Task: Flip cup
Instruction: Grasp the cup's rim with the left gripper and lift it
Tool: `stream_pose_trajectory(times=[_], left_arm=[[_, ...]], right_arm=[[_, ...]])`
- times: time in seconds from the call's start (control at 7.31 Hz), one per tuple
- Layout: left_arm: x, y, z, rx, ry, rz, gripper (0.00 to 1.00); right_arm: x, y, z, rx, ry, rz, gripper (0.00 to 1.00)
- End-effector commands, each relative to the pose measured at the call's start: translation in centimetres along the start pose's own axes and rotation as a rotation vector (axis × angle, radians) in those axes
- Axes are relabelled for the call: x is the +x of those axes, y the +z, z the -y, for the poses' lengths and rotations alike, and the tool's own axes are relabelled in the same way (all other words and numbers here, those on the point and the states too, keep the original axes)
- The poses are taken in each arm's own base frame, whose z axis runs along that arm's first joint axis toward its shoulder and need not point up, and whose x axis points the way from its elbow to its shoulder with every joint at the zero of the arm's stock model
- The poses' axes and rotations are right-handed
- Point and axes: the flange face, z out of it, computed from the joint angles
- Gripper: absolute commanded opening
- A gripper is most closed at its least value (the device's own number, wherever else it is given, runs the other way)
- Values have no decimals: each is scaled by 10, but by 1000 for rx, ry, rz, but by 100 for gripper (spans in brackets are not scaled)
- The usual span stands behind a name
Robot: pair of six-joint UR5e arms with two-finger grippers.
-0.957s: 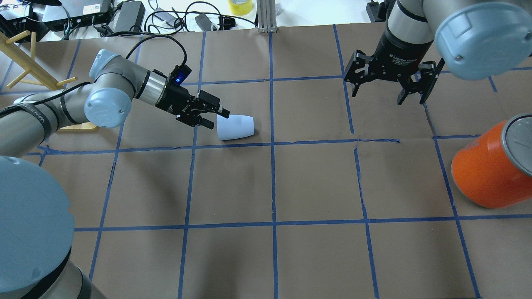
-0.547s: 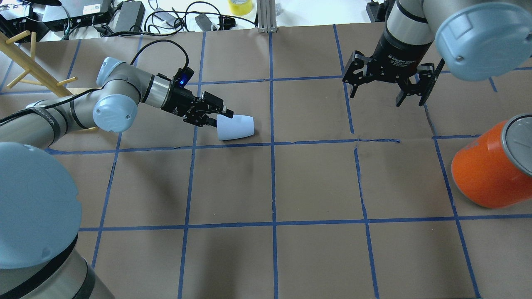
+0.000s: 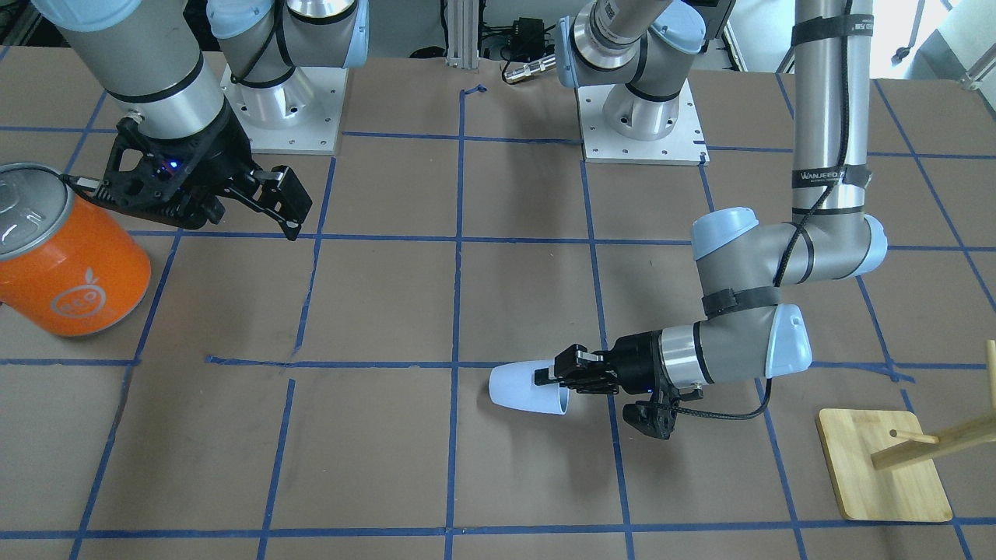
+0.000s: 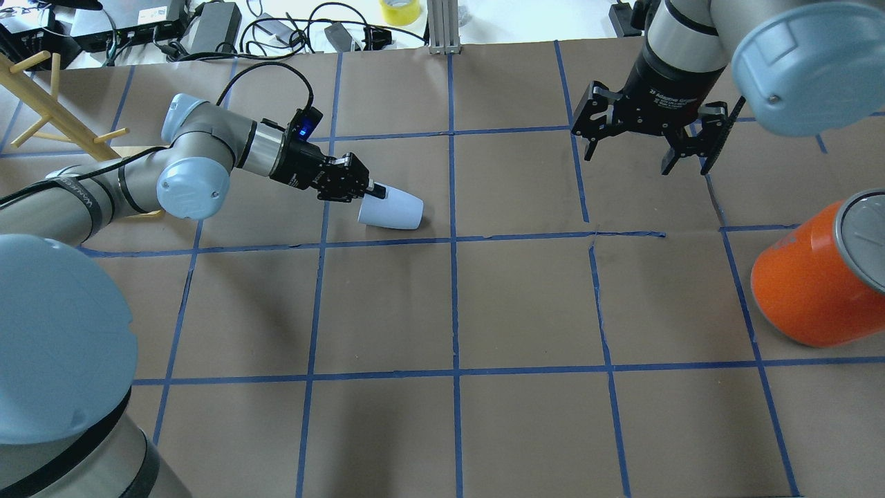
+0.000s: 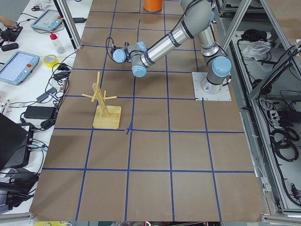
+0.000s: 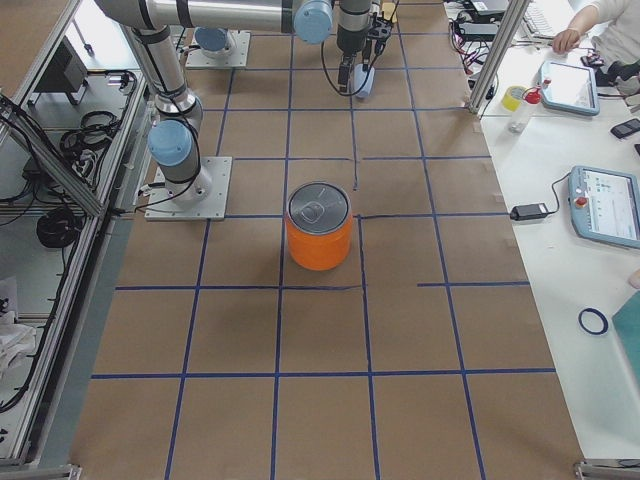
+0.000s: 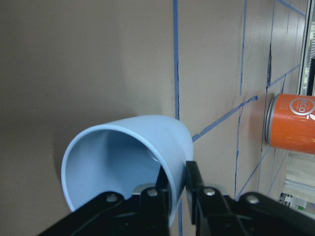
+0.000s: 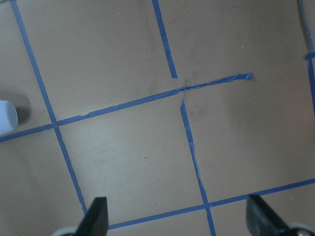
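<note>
Grasp step: your L gripper pinches rim of cup, lying sideways at 11 o'clock on table, seen overhead. R gripper spread, idle at 2. Next, prob.: lift & rotate it.

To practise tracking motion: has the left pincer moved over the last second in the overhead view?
Yes. The left pincer has advanced toward the vertical blue tape line beyond the cup, and now pinches the cup's rim.
</note>
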Motion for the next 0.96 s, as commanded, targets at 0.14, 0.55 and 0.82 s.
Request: stream_pose_trajectory(times=[0.14,0.55,0.82], left_arm=[[61,-48,26,161,-112,47,0],[103,-103,44,238,-81,398,0],[101,-104,41,183,113,755,0]], right_arm=[[0,5,0,-19,2,-12,100],[1,5,0,-18,-1,-17,100],[1,6,1,-18,-1,-17,100]])
